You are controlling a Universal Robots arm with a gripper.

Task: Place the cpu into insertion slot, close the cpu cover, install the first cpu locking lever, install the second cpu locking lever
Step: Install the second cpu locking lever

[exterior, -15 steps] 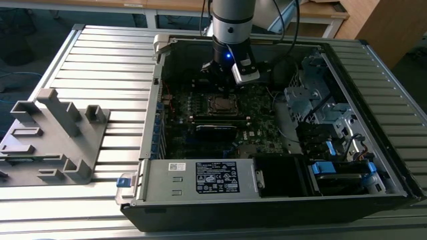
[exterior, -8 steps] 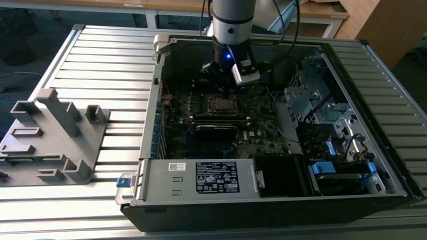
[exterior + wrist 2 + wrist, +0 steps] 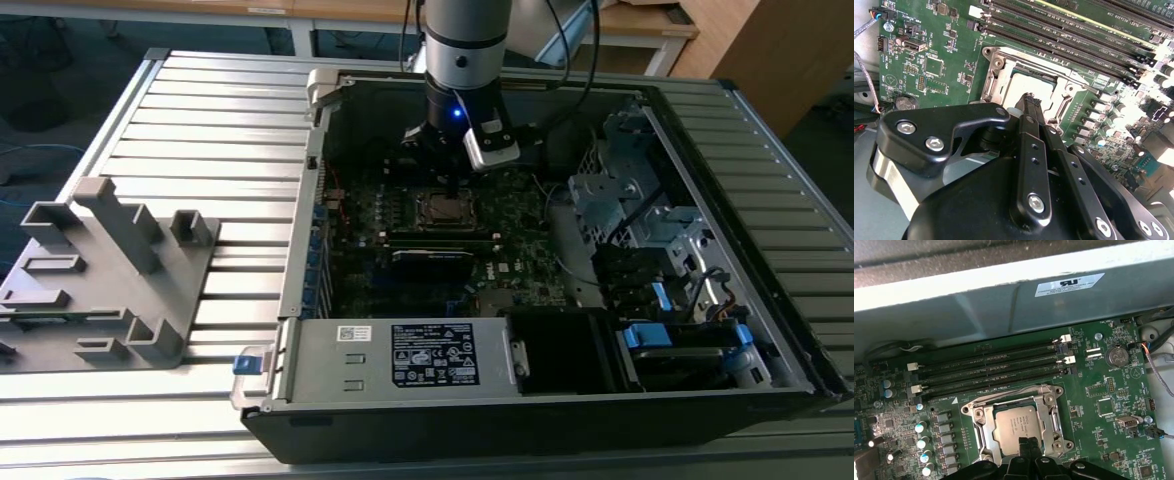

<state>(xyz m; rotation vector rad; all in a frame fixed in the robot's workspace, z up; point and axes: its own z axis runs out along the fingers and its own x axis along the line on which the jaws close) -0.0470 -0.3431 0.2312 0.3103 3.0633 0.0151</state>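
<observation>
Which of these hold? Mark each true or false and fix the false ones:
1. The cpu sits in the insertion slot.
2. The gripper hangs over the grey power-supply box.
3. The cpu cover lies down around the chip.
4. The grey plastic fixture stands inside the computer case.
1. True. The cpu lies in the insertion slot on the motherboard.
2. False. The gripper is over the socket; in the exterior view the power-supply box is at the case's near end.
3. True. The cpu cover frames the chip, lying flat.
4. False. The grey fixture stands on the slatted table, at the exterior view's left of the computer case.
</observation>
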